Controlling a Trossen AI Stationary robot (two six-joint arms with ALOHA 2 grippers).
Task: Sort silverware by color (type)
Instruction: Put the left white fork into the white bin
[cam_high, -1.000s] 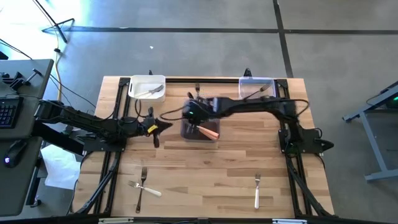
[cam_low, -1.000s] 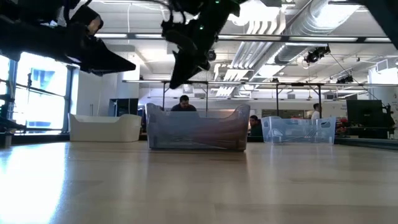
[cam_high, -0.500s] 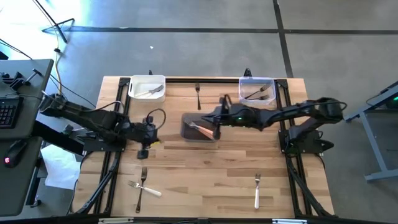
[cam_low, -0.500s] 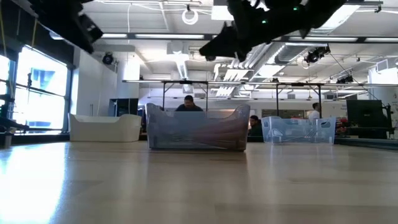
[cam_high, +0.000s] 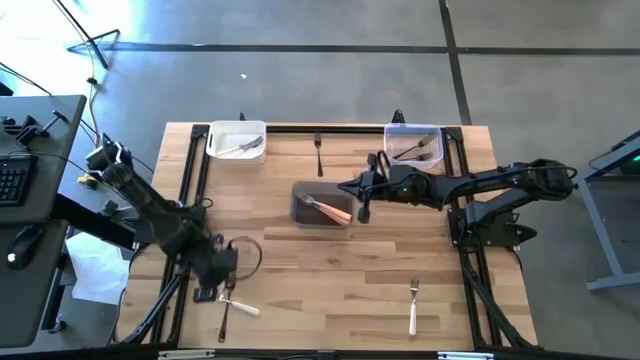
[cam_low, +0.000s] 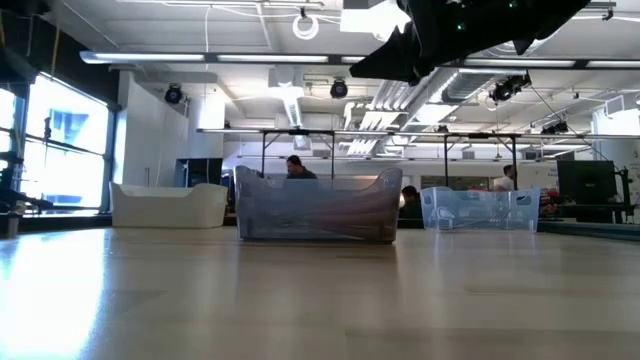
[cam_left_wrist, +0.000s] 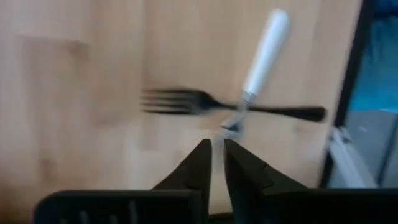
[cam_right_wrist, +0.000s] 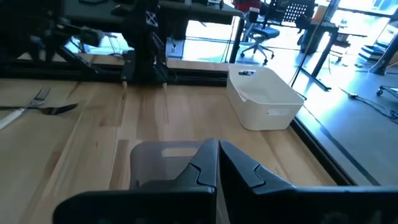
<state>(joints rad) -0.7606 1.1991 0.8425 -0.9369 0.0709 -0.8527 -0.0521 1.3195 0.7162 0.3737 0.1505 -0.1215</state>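
Observation:
Two forks lie crossed near the table's near left corner: a white-handled fork (cam_left_wrist: 264, 53) over a dark-handled fork (cam_left_wrist: 186, 102). My left gripper (cam_left_wrist: 217, 152) points down just above them (cam_high: 224, 283), its fingers a narrow gap apart, touching nothing. Two orange-handled forks lie in the dark tub (cam_high: 300, 205) at mid-table. My right gripper (cam_high: 342, 187) hangs shut, nearly level, just right of that tub and above the table (cam_low: 362, 72), holding nothing.
A white tub (cam_high: 237, 140) with a white-handled fork stands far left, a clear tub (cam_high: 413, 146) with dark forks far right. A dark fork (cam_high: 318, 152) lies between them. Another white-handled fork (cam_high: 413, 308) lies near right. Bare wood lies in the near middle.
My left gripper has swung from the table's left middle toward the near edge and tipped from level to pointing down over the crossed forks. My right gripper has drawn back from over the dark tub toward the right edge and tipped up to nearly level.

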